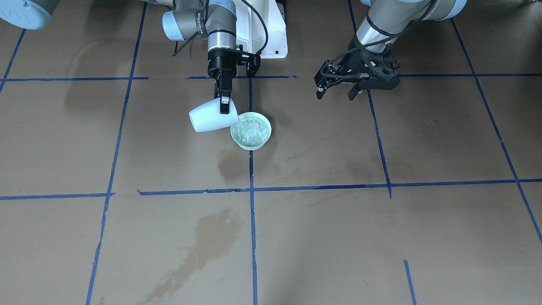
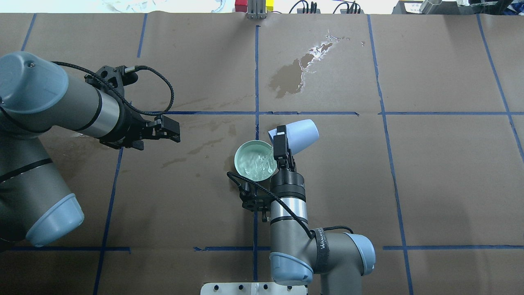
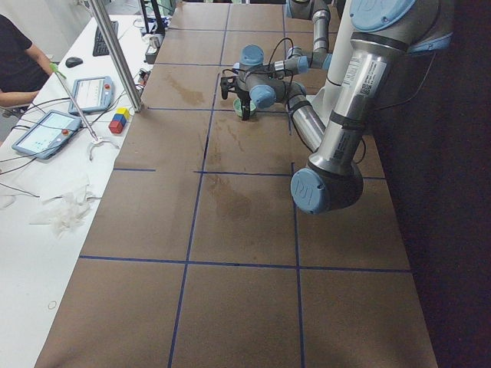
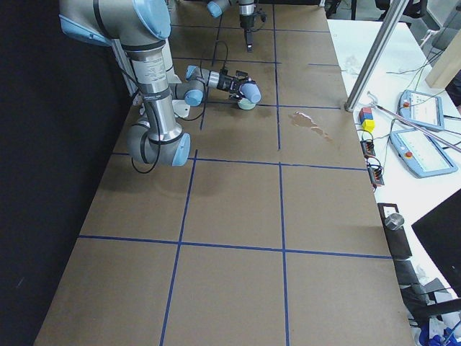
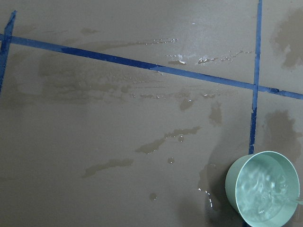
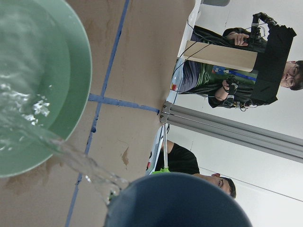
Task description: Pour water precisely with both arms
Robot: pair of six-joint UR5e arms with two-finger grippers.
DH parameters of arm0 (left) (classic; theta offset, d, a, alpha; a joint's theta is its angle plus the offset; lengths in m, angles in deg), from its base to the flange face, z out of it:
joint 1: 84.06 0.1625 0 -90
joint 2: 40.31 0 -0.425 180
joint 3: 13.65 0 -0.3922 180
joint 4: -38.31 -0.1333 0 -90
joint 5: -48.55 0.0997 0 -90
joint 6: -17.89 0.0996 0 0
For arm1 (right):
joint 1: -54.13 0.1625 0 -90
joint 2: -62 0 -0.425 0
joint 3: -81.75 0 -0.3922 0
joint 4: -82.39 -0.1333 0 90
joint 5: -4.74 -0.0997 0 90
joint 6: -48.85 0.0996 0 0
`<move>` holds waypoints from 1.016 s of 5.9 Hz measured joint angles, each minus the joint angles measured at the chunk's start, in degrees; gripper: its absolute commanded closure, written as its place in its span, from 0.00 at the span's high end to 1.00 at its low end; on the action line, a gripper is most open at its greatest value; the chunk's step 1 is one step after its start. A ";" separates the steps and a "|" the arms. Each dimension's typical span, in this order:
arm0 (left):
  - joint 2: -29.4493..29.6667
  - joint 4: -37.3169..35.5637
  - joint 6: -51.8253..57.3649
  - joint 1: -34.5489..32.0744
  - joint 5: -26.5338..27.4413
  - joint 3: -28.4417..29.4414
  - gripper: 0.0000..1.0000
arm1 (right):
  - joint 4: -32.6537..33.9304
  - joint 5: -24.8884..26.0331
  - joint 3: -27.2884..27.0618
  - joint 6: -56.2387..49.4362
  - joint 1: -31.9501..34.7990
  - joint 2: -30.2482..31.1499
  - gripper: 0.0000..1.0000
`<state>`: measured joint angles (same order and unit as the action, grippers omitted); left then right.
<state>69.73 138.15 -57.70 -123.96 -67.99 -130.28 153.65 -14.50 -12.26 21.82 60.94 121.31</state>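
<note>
Pouring is under way: the water runs in a thin stream from the tipped pale cup into the green bowl, which sits near the middle of the table, nearer the robot's edge. The right gripper holds the cup around its body. The left gripper hangs off to the side, fingers wide, holding nothing. I think the next move is to tip the cup back slowly, so nothing spills. Wet patches mark the brown paper with blue tape lines. People sit at a white desk past the far edge.
</note>
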 measured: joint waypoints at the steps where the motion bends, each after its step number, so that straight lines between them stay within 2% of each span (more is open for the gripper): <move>1: 0.00 0.00 0.00 0.00 0.00 0.04 1.00 | 0.01 0.06 -0.01 -3.02 0.14 -0.24 0.07; 3: 0.00 0.00 0.00 0.00 0.00 0.06 1.00 | -0.22 -0.03 -0.19 -6.16 0.41 -0.97 0.07; 4: 0.00 0.00 0.00 0.00 0.02 0.03 1.00 | -0.69 -0.30 -0.62 -2.82 0.61 -1.60 0.07; 6: 0.00 0.00 -0.02 0.00 0.08 0.01 1.00 | -1.18 -3.00 -1.73 15.59 0.81 -1.65 0.07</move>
<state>69.73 138.15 -57.73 -123.96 -67.91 -130.27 152.47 -17.50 -13.98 37.41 61.75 119.66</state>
